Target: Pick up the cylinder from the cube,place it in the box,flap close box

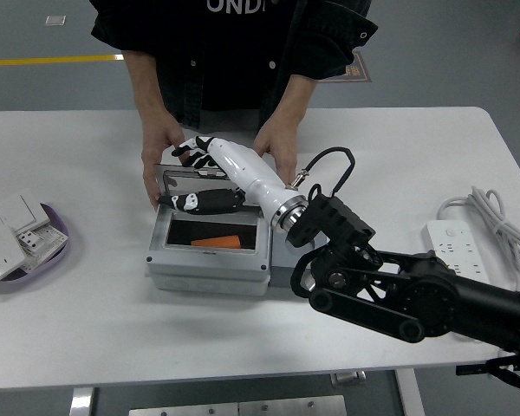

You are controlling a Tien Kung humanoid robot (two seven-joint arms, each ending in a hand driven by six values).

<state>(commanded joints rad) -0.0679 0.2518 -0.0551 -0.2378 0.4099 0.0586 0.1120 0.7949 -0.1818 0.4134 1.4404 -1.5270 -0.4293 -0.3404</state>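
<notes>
The orange cylinder [217,241] lies on its side inside the open grey box [204,273] at the table's middle. The box's lid [167,180] stands upright at the back. My right hand [194,175], white with black fingertips, is raised over the lid's top edge. Its fingers [187,149] are spread above the edge, its thumb [198,202] is in front of the lid, and it holds nothing. A person at the far side rests one hand [159,154] at the box's back left corner and the other hand [277,146] at its back right.
A white power strip [455,260] with its coiled cable [503,225] lies at the right edge. At the left edge, a purple dish [43,247] holds white wall sockets [4,234]. My black right arm [399,290] crosses the near right of the table.
</notes>
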